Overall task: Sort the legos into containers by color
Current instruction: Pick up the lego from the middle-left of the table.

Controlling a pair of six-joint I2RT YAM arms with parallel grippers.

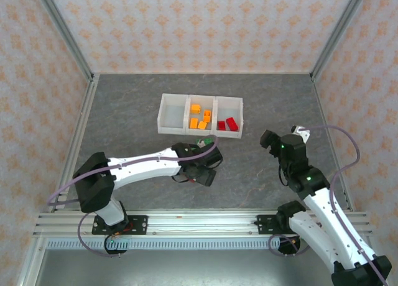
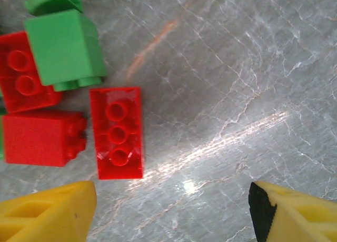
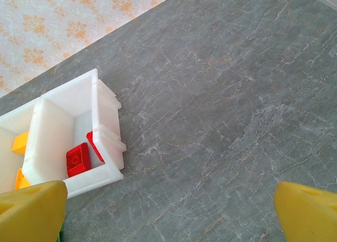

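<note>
The grey, marble-veined table carries three joined square bins of white plastic. Orange bricks lie in the middle one and red bricks in the right one. The left gripper, yellow fingers apart, hangs over a glossy three-stud red brick and a blocky green brick on the table. The right gripper, also spread, is near the bins.

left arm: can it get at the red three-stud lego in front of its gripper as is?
Probably yes. The left gripper is open near the red three-stud lego, with bare table along one long side. Another red lego sits close beside the other, so finger room there looks tight.
</note>
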